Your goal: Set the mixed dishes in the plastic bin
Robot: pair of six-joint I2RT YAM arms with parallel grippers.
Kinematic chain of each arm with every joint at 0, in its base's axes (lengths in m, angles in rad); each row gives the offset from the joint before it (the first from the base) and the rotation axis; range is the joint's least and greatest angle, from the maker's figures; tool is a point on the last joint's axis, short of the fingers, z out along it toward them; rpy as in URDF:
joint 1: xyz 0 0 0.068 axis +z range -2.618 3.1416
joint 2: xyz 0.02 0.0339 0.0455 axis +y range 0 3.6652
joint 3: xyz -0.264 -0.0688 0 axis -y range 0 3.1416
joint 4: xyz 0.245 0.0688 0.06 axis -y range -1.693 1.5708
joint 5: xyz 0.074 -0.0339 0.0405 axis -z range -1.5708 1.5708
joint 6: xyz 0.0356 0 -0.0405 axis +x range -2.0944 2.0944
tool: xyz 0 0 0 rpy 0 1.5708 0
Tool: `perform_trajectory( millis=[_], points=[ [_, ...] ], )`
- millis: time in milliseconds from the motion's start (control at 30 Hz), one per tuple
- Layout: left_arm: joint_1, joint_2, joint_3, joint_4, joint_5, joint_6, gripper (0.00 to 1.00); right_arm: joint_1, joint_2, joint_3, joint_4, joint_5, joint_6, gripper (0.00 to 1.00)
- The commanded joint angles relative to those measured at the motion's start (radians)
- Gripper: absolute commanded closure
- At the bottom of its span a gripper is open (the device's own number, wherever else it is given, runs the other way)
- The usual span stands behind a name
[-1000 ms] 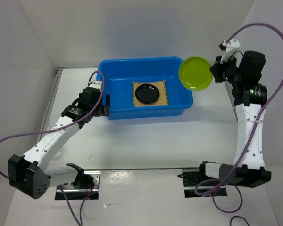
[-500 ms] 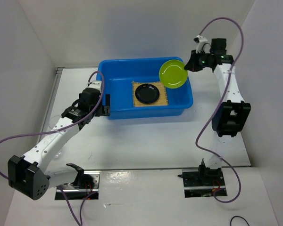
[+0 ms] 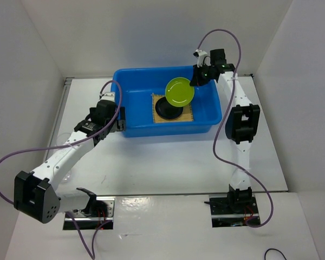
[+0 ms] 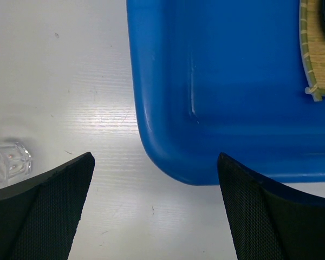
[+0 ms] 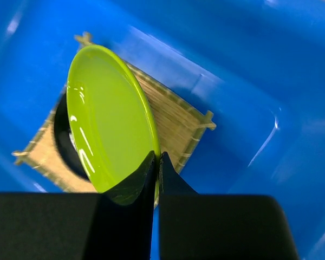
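Note:
The blue plastic bin (image 3: 135, 103) holds the tan woven mat (image 3: 188, 115) with a black dish (image 3: 167, 110) on it. My right gripper (image 3: 195, 81) is shut on the rim of the lime-green plate (image 3: 180, 92) and holds it tilted on edge above the mat. In the right wrist view the plate (image 5: 103, 130) hangs over the mat (image 5: 179, 122) and black dish (image 5: 62, 138), pinched at the gripper (image 5: 157, 157). My left gripper (image 3: 121, 120) is open and empty at the bin's near left corner (image 4: 168, 162). A clear glass (image 4: 8, 160) stands left of it.
White walls close in the table on the left, the back and the right. The left arm lies along the table to the left of the bin. The bin's floor (image 5: 249, 81) is bare blue to the right of the mat.
My right arm has swung left with the green plate, from beyond the bin's right rim to above the mat inside the bin. The left arm has barely moved.

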Motion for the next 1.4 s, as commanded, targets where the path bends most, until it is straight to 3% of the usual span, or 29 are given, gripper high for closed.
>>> perform_trajectory(
  millis=[0,400,600,667,767,833,933,967,1033,1067,1133,1200,1267,1367],
  points=[
    [0.011,0.022,0.009,0.012,-0.029,-0.034,0.00,0.021,0.033,0.070,-0.005,0.047,-0.001,1.00],
    [0.011,0.032,0.018,0.012,-0.049,-0.045,0.00,0.114,0.137,0.119,-0.048,0.179,-0.041,1.00],
    [0.011,0.032,0.018,0.003,-0.059,-0.054,0.00,0.123,0.146,0.119,-0.060,0.213,-0.065,0.83],
    [0.011,0.032,0.018,-0.006,-0.059,-0.054,0.00,0.110,0.130,0.144,-0.060,0.227,-0.065,0.63],
    [0.011,0.032,0.018,-0.006,-0.068,-0.054,0.00,0.058,0.041,0.136,-0.083,0.127,-0.065,0.19],
    [0.011,0.021,0.027,-0.006,-0.088,-0.054,0.00,0.026,-0.065,0.092,-0.093,0.058,-0.065,0.08],
    [0.023,-0.013,0.027,-0.017,-0.124,-0.063,0.00,-0.070,-0.277,-0.135,-0.010,-0.008,-0.054,0.06],
    [0.052,-0.027,0.027,-0.017,-0.134,-0.063,0.00,-0.126,-0.336,-0.290,0.015,-0.022,-0.054,0.03],
    [0.103,-0.063,0.027,-0.017,-0.113,-0.091,0.00,-0.177,-0.511,-0.448,0.053,-0.022,-0.082,0.02],
    [0.182,-0.063,0.038,-0.040,-0.058,-0.114,0.00,-0.209,-0.565,-0.596,0.053,-0.001,-0.103,0.02],
    [0.264,-0.033,0.106,-0.092,-0.020,-0.224,0.00,-0.218,-0.724,-0.815,0.041,0.051,-0.148,0.02],
    [0.352,0.034,0.184,-0.170,-0.072,-0.363,0.00,-0.197,-0.833,-0.960,0.059,0.182,-0.148,0.02],
    [0.388,0.096,0.232,-0.196,-0.109,-0.399,0.00,-0.165,-0.985,-1.132,0.100,0.324,-0.123,0.02],
    [0.490,0.264,0.352,-0.227,-0.077,-0.381,0.00,-0.125,-1.142,-1.276,0.143,0.368,-0.068,0.02]
  ],
)
